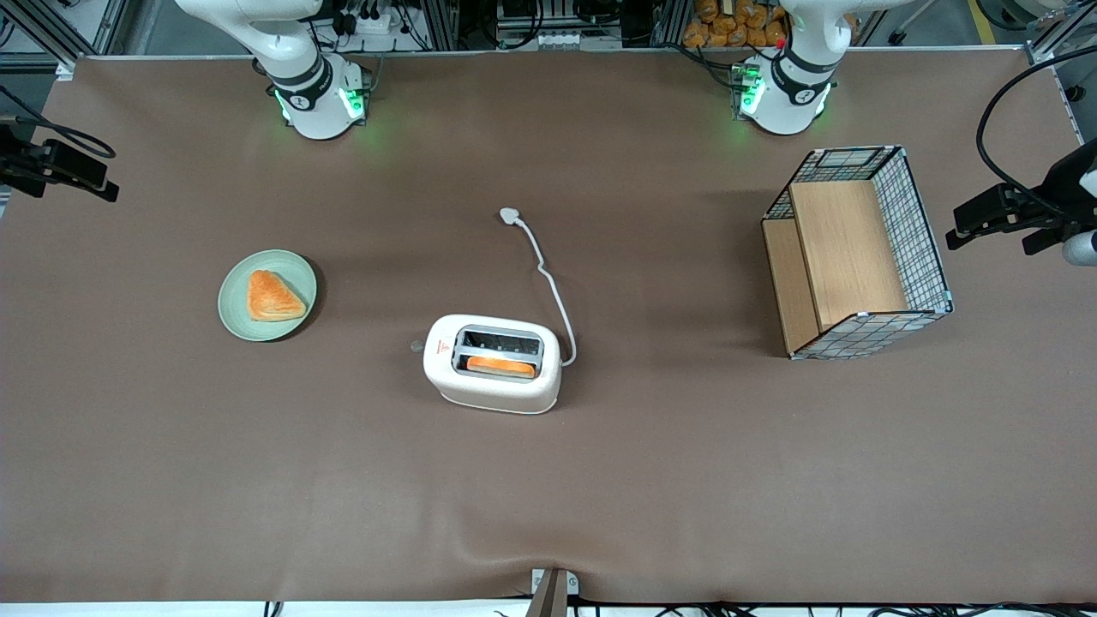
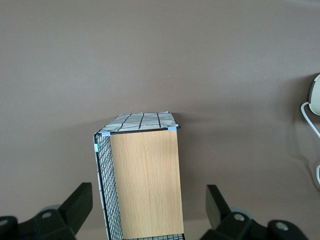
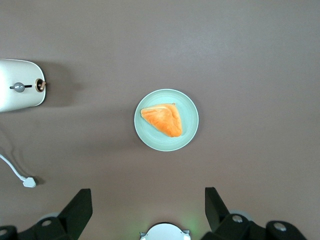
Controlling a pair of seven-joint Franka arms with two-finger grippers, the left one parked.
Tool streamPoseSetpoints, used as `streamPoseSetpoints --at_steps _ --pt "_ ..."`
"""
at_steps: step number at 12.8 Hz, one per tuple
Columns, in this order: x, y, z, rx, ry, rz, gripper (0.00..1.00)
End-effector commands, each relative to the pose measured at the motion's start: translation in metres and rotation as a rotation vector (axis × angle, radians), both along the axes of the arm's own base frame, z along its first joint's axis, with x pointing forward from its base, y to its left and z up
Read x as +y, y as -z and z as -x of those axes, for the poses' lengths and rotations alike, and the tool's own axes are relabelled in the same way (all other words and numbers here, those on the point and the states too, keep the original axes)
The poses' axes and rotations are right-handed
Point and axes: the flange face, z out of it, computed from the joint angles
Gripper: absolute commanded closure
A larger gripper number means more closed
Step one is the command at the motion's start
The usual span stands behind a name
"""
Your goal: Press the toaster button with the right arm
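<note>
The gripper is held high above the plate, jaws wide open, empty; the toaster stands apart.

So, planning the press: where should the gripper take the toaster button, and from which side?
By the toaster button on the toaster's end facing the plate; it juts out of a slot there, so come from above. The open gripper hangs over the plate.
</note>
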Motion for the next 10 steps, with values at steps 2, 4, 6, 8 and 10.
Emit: streamPoseSetpoints --at_steps 2,4,6,8,10 --pt "0.030 0.023 -0.012 0.048 -0.064 0.014 0.00" --pt "0.033 0.032 -0.017 0.064 -0.066 0.010 0.00" --pt "0.039 0.053 -0.027 0.099 -0.086 -0.002 0.00" --pt "0.047 0.085 -0.042 0.150 -0.077 -0.102 0.00" --pt "0.062 0.128 -0.060 0.216 -0.062 -0.221 0.00"
